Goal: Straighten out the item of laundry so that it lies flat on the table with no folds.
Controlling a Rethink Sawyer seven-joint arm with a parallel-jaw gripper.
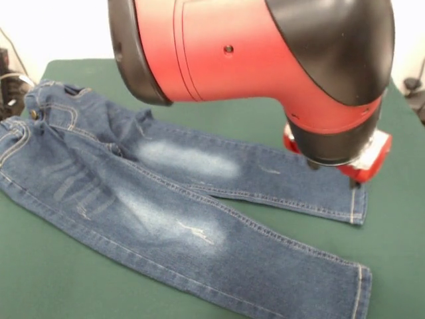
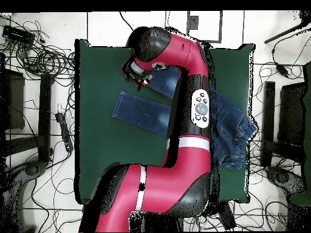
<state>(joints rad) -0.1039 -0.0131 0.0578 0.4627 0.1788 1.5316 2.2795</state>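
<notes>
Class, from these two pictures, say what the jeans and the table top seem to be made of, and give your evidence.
Jeans: blue denim, judging by the twill look, tan stitching and pale faded thigh patches.
Table: top looks like matte dark green cloth or felt, with no shine; what lies beneath cannot be told.

The blue jeans (image 1: 179, 219) lie on the green table (image 1: 398, 219). Their waist is at the left, up near the far corner, and both legs run down to the right. The two legs lie apart, with green showing between them. Each thigh has a pale patch. The big red and black arm (image 1: 265, 53) hangs over them. Its gripper (image 1: 335, 169) is near the cuff of the nearer leg. I cannot tell if it touches.
</notes>
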